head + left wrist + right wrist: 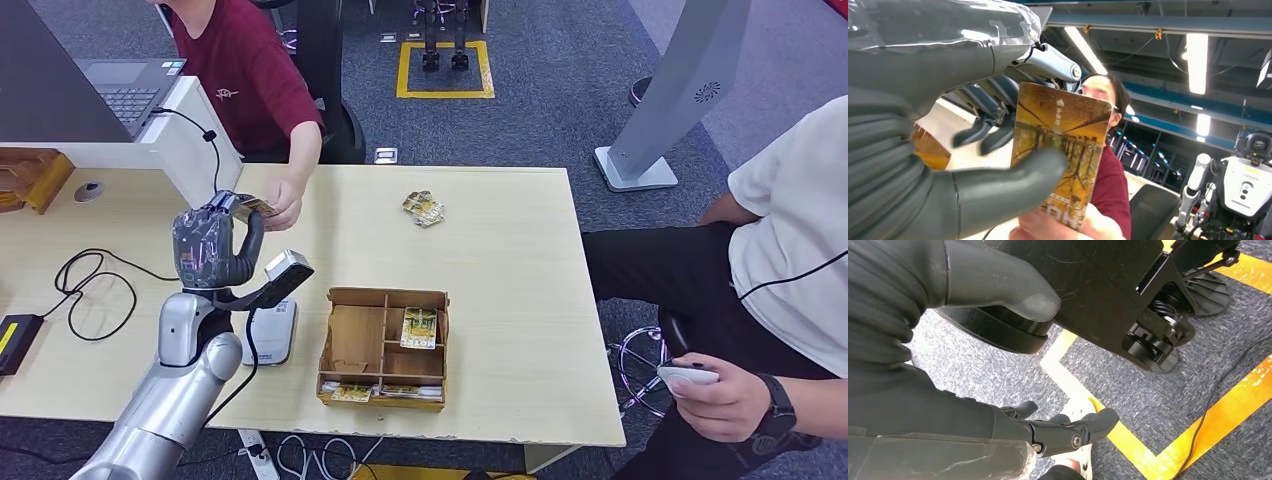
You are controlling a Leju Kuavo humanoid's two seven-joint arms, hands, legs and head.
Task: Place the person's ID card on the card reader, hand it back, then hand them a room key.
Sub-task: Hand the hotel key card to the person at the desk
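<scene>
Card: while I watch from the left wrist, the room key (1060, 150) stands long-axis upright, pinched between thumb and fingers (983, 132) of my left hand (212, 245).
Person's hand (283, 203): touching its far end, above the surface (500, 230).
Right hand (948, 405): hanging, fingers apart, holding nothing.

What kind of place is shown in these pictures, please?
Probably a robot test lab arranged as a mock reception desk. A card reader and a wooden box of cards sit on the desk, another humanoid robot stands behind, and yellow floor markings frame a robot stand.
</scene>
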